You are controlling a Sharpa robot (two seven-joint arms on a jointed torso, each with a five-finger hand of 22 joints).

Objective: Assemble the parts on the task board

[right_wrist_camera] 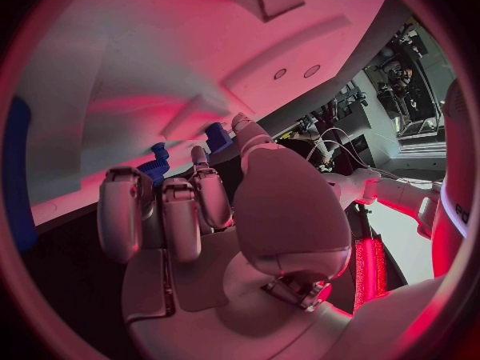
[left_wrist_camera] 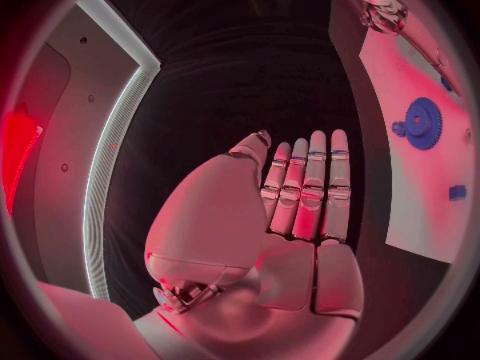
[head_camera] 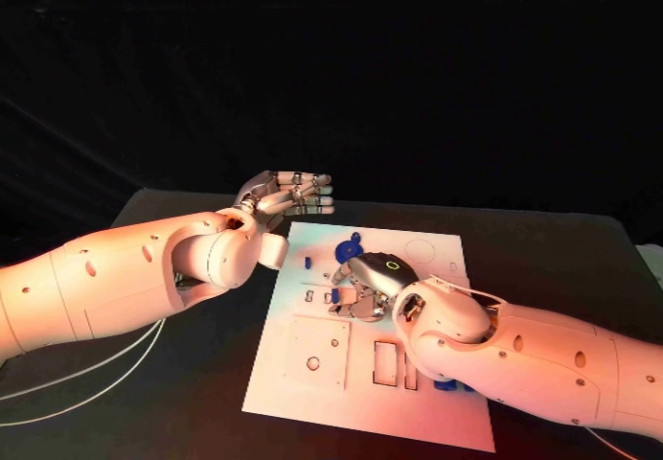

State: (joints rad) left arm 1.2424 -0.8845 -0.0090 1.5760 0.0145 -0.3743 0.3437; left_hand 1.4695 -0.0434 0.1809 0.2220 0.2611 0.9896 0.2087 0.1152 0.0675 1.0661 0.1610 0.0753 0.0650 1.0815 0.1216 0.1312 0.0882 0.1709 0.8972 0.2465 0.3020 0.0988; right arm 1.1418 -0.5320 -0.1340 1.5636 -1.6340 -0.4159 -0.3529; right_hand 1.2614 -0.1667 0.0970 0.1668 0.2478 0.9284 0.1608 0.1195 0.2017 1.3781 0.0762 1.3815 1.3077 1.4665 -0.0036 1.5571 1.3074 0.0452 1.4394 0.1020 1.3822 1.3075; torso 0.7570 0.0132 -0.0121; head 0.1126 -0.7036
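Note:
The white task board (head_camera: 415,402) lies in the middle of the table. A blue gear (head_camera: 346,251) rests near its far edge, with a small blue piece (head_camera: 306,260) to the left of it. My right hand (head_camera: 365,286) is low over the board's middle with its fingers curled down. Small blue parts (head_camera: 336,295) sit right at its fingertips, and the right wrist view shows them just beyond the fingers (right_wrist_camera: 155,164). Whether it grips one is hidden. My left hand (head_camera: 286,196) hovers over the board's far left corner, fingers straight, holding nothing. The left wrist view shows the gear (left_wrist_camera: 425,122) beside that hand (left_wrist_camera: 300,208).
Rectangular slots (head_camera: 385,364) and a round hole (head_camera: 313,363) mark the board's near half. Another blue piece (head_camera: 445,385) peeks out beside my right forearm. White cables (head_camera: 97,369) trail over the black table at the left.

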